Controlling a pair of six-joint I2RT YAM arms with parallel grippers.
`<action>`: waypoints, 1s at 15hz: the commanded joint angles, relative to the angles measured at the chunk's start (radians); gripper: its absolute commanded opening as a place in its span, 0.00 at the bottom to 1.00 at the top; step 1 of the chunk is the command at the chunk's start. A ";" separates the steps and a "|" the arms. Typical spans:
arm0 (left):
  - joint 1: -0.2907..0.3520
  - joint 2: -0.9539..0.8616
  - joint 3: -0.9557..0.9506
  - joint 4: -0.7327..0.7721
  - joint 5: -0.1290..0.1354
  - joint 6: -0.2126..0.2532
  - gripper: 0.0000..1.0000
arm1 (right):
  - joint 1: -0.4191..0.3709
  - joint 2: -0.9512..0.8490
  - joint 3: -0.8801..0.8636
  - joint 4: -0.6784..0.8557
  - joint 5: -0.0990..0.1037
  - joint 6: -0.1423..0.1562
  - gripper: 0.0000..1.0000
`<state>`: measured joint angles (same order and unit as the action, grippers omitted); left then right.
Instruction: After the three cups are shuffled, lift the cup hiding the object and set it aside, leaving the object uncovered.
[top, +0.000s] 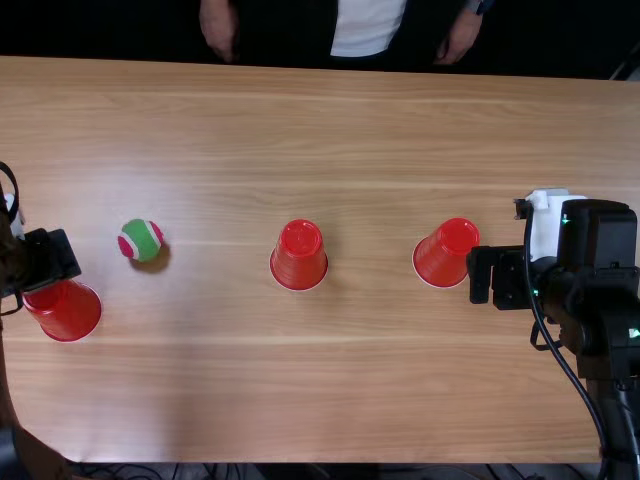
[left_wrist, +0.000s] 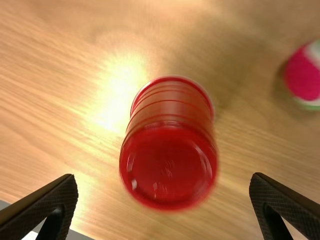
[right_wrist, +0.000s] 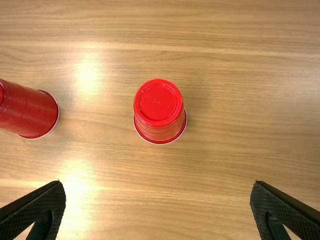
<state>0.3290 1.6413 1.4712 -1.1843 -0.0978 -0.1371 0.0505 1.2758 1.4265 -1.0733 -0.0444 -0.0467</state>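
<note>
- Left gripper (left_wrist: 162, 177): fingers spread wide, clamped on nothing.
- Directly beneath it, toward the near left of the wooden table (top: 320, 400), the left red cup (left_wrist: 169, 167) appears to stand mouth down. Its base faces up between the two fingers and touches neither.
- The cup's long axis is upright, in line with the gripper above it.
- The green-and-pink ball (top: 141, 240) lies bare on the wood just beyond that cup, farther from the robot and a little toward the middle. It is apart from the rim.
- Judgement: the cup is set aside and the ball uncovered. The left arm, much the nearer one, need only rise straight off, keeping clear of the ball's side.
- Right gripper (top: 481, 275): fingers likewise spread, holding nothing, just beside the right red cup (top: 446, 254).
- Middle red cup (top: 298, 256): mouth down, well apart from the ball.
</note>
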 joint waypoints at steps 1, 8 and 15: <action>-0.056 -0.103 0.061 -0.001 0.011 -0.005 1.00 | 0.003 -0.023 -0.001 0.003 -0.005 0.003 1.00; -0.331 -0.350 0.054 -0.003 0.013 -0.008 1.00 | 0.005 -0.105 -0.080 0.003 -0.005 0.003 1.00; -0.400 -0.571 -0.121 0.001 0.015 -0.014 1.00 | 0.005 -0.323 -0.245 0.012 -0.003 0.003 1.00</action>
<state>-0.0605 1.0950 1.3647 -1.1831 -0.0879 -0.1383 0.0505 0.9714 1.1973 -1.0649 -0.0448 -0.0463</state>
